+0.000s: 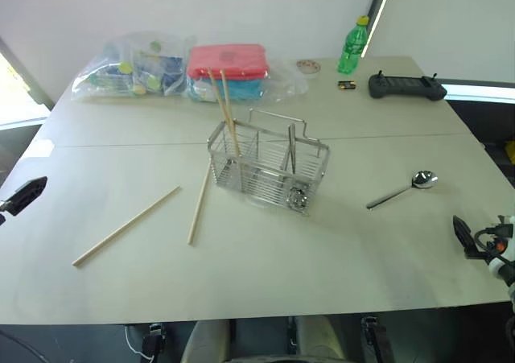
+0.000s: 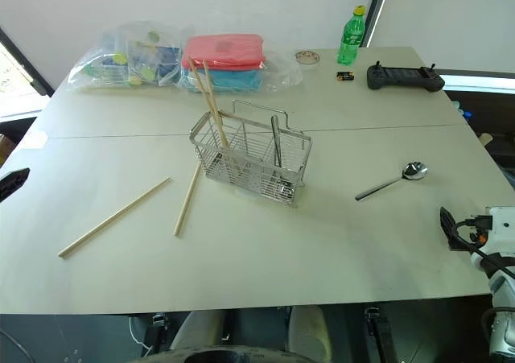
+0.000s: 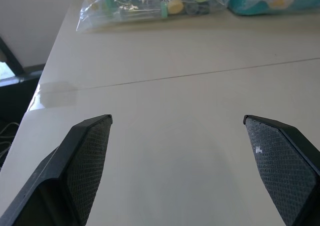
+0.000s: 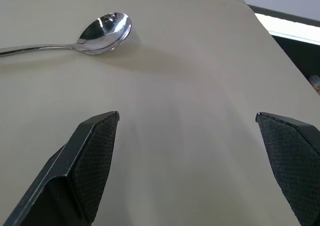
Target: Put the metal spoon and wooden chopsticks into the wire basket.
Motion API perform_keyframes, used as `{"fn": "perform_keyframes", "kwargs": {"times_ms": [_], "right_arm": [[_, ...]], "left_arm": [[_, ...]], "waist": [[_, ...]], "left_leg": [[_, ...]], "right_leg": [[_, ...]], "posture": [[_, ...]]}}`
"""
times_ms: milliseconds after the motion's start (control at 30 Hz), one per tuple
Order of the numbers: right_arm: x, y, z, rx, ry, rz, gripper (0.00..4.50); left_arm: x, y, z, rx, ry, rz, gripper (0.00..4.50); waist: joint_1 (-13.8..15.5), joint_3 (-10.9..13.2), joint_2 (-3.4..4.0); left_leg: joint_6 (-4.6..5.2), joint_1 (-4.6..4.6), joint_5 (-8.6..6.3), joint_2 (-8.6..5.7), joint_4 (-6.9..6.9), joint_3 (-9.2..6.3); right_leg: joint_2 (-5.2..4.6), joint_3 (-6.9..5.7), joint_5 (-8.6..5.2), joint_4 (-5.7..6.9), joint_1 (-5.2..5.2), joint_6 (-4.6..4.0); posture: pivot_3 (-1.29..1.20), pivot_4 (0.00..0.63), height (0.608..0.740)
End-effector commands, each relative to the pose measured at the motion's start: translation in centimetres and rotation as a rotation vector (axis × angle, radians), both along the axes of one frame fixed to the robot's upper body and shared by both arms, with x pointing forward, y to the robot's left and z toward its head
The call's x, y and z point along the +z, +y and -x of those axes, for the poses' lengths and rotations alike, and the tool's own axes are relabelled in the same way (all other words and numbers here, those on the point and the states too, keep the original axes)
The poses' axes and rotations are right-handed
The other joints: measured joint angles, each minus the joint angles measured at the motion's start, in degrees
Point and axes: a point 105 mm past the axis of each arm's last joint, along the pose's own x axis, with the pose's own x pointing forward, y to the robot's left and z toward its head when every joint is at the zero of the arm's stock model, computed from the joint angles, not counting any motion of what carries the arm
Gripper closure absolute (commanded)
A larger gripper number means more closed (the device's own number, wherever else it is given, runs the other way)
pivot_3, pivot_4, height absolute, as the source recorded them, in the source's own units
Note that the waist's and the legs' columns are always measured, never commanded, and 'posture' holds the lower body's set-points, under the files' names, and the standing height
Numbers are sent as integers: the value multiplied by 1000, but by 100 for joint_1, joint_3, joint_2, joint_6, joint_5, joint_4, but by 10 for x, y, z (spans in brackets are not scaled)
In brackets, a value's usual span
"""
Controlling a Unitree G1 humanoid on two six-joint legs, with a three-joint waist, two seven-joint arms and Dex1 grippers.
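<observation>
**Spoon and two chopsticks still out as both hands wait at the worktop's sides**

The wire basket (image 1: pixel 267 168) stands near the middle of the worktop (image 1: pixel 265 274), with two wooden chopsticks (image 1: pixel 225 109) already leaning upright in its left end, their tips rising well above the rim. Something metal also appears to stand in a compartment toward the right end, though what it is cannot be told. Two more chopsticks lie flat on the worktop to the left of the basket: one (image 1: pixel 198 204) just beside the basket's near left corner, the other (image 1: pixel 126 225) farther out toward the left edge. The metal spoon (image 1: pixel 402 189) lies to the right of the basket, well apart from it, bowl pointing toward the far right corner.

The left hand (image 3: pixel 177 166) hangs at the worktop's left edge, fingers (image 3: pixel 85 166) spread wide and holding nothing. The right hand (image 4: pixel 187 166) sits at the right edge near the front, equally wide open and empty, with the spoon ahead of it.

The job looks partly done, and a fresh pickup seems due. The spoon is the right hand's nearest target; lying flat and slim, it likely calls for a low, careful pinch on the handle before the carry to the basket.
</observation>
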Motion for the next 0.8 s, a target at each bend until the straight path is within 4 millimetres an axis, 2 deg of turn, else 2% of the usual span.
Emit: {"fn": "perform_keyframes", "kwargs": {"times_ms": [33,167,300,667,800], "right_arm": [[14,2,-4,9,-45,31,0],[13,5,-4,12,-45,28,0],[6,-4,-1,2,-32,22,0],[9,-2,-2,11,-38,31,0],[12,1,-7,31,-31,56,0]], "left_arm": [[13,-6,-2,-22,-26,-52,54],[15,-6,-3,-25,-29,-32,54],[15,-5,-4,-26,-27,-29,54],[13,-9,-5,-46,-12,-35,54],[20,-21,-9,-93,-23,-21,54]], "waist": [[-1,0,0],[-1,0,0],[0,-1,-1],[-5,-1,-1],[-6,-2,-2]], "left_leg": [[0,0,0,0,0,0],[0,3,0,-1,0,1],[0,7,0,-1,1,1],[0,15,1,-1,1,2],[0,16,0,-1,1,4]], "right_leg": [[0,0,0,0,0,0],[0,1,0,2,1,0],[1,1,0,3,7,0],[2,3,0,5,12,0],[2,4,0,6,13,0]], "posture": [[0,150,692],[0,150,692],[0,150,692],[0,150,692],[0,150,692]]}}
